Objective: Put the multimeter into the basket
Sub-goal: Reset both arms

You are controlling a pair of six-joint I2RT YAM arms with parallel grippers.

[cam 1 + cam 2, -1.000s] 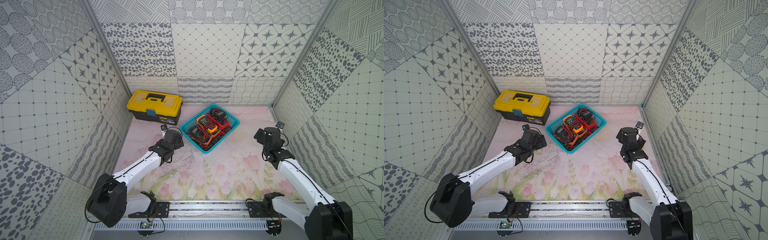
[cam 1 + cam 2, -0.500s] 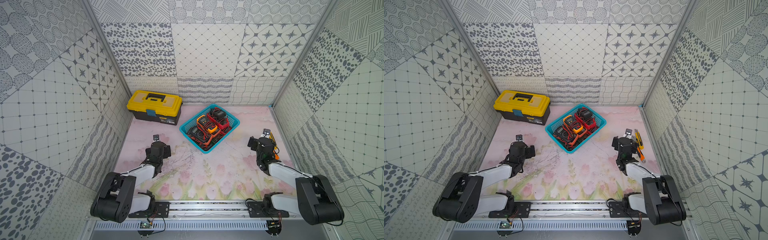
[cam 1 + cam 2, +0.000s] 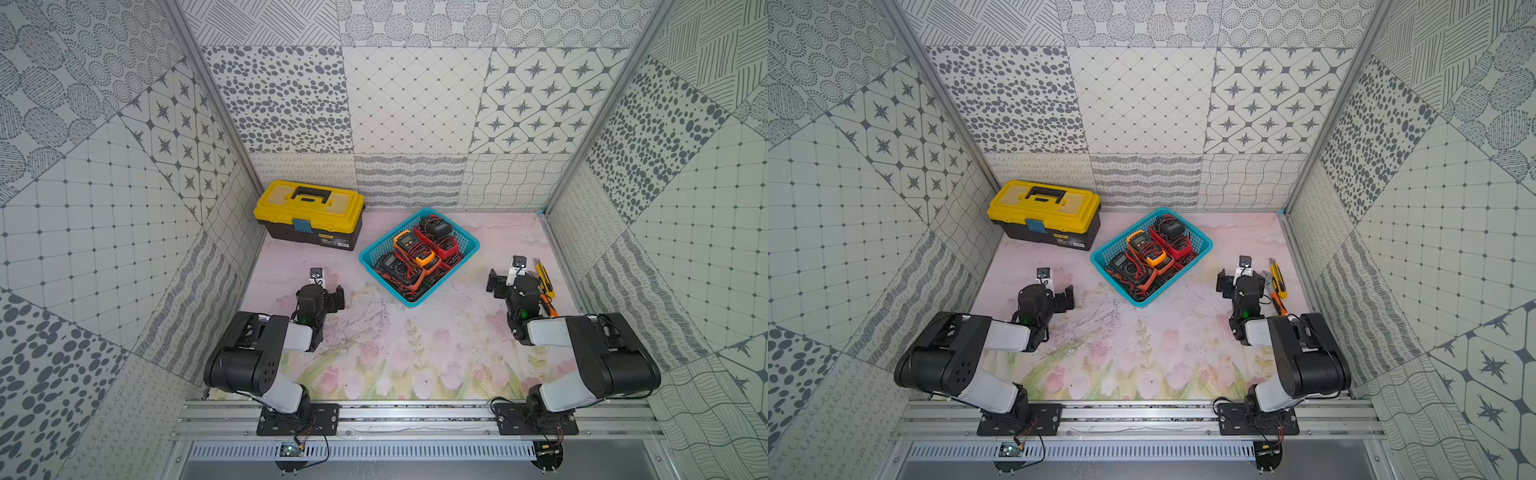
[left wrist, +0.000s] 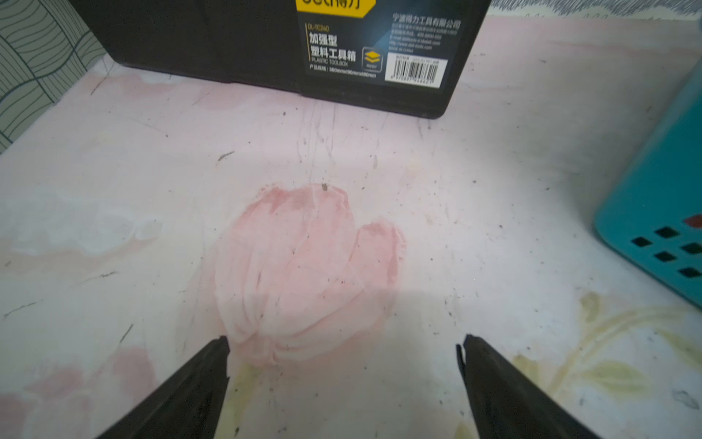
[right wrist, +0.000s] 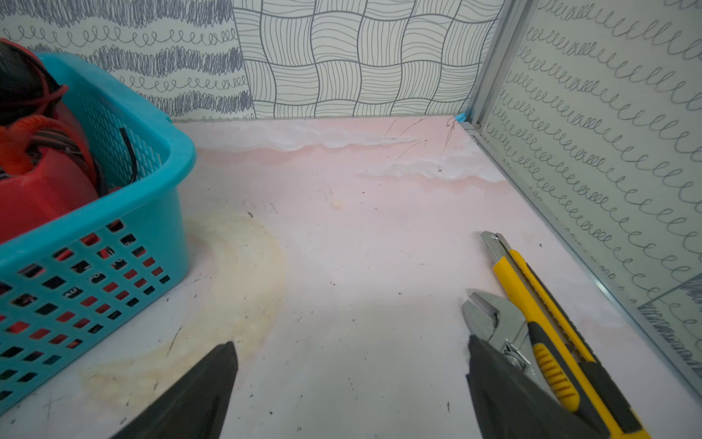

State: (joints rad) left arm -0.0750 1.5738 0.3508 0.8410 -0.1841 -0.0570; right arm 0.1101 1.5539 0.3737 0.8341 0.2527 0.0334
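left gripper (image 4: 344, 338) drawn back, right gripper (image 5: 351, 342) likewise

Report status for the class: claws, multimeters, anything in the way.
Left claw open, empty. Right claw open, empty. Multimeters lie in basket. Wrench, utility knife beside right claw.

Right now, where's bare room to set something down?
Free: mat between left gripper and right gripper, in front of the basket; back corner between basket and right wall; patch between toolbox and left gripper. Crowded: basket; knife and wrench by right gripper.

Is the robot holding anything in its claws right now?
Nothing. The left gripper and the right gripper both stand open and empty.
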